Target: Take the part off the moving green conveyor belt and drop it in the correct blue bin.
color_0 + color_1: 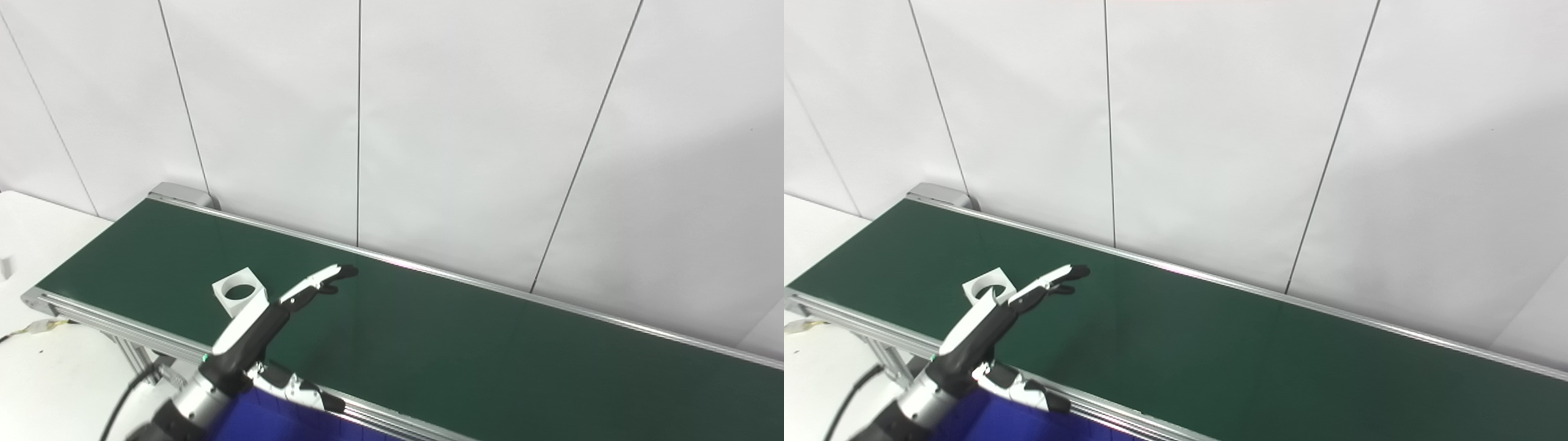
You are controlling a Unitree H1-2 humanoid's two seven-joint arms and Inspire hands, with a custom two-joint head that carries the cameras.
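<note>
A white square part [239, 291] with a round hole lies on the green conveyor belt [465, 343] near its left end. My left hand [275, 318] reaches over the belt just right of the part, open, fingers stretched out and apart, the thumb [294, 389] low by the belt's near rail. The hand is beside the part and holds nothing. In the right eye view the hand [992, 318] partly covers the part [989, 283]. A blue bin [269, 422] shows at the bottom edge under the arm. My right hand is out of sight.
The belt runs from upper left to lower right with aluminium rails [429, 269] along both sides. A white panel wall [429, 122] stands close behind it. A white table surface [37, 367] with a cable [30, 329] lies left of the belt's end.
</note>
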